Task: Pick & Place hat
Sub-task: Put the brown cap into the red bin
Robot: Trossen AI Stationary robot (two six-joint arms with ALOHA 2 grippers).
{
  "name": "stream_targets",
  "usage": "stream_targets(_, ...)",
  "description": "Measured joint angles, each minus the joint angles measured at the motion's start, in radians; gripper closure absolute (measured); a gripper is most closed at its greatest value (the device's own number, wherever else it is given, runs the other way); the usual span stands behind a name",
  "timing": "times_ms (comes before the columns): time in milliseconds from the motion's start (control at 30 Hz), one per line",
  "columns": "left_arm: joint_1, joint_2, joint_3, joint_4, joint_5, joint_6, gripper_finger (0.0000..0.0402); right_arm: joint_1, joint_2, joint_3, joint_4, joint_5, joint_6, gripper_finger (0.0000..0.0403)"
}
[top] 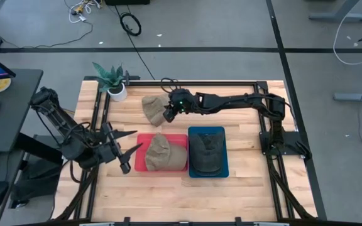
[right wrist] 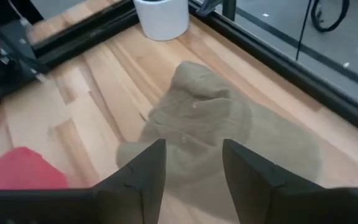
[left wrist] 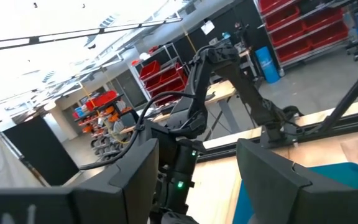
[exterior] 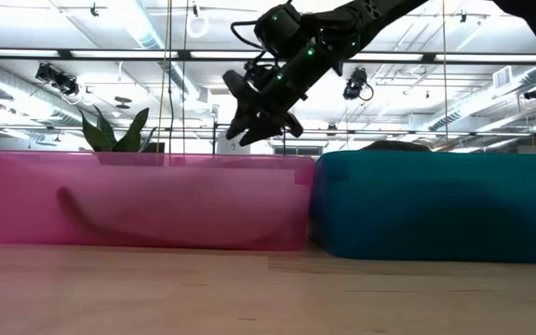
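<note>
**A:** Wooden tabletop (top: 244, 182) is carrying a red bin (top: 141, 158) and a blue bin (top: 224, 164), each holding a hat. Where's the loose one?

**B:** Tan hat (top: 151, 107) is lying near the plant pot (top: 117, 92). Right gripper (top: 168, 113) is hovering right at it, jaws apart. Left gripper (top: 126, 150) is idling beside the red bin, jaws wide.

The right hand (top: 167, 113) hovers over the tan hat (top: 152, 108) beside the plant pot (top: 117, 91).

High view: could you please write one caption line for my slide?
Right end effector hovers open over a tan hat on the table; a second tan hat lies in the red bin.
</note>
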Motion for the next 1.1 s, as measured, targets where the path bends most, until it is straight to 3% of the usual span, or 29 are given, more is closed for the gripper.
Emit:
stream_targets(400, 0.001, -0.001, 0.000, -0.022, -0.098, -0.016, 0.0181, -0.059, 0.000, -0.017, -0.129, -0.025, -0.044, 0.0242)
stream_targets(500, 0.001, 0.000, 0.000, -0.032, -0.101, -0.034, 0.0181, -0.114, -0.001, -0.036, -0.125, -0.105, -0.020, 0.0242)
stream_targets(667, 0.001, -0.001, 0.000, -0.031, -0.101, -0.041, 0.0181, -0.211, -0.004, -0.075, -0.015, -0.354, 0.014, 0.0242)
stream_targets(733, 0.001, -0.001, 0.000, -0.031, -0.101, -0.046, 0.0181, -0.242, -0.004, -0.084, -0.006, -0.407, 0.037, 0.0242)
stream_targets(1100, 0.001, -0.001, 0.000, -0.030, -0.101, -0.053, 0.0181, -0.317, 0.001, -0.146, 0.007, -0.433, 0.138, 0.0222)
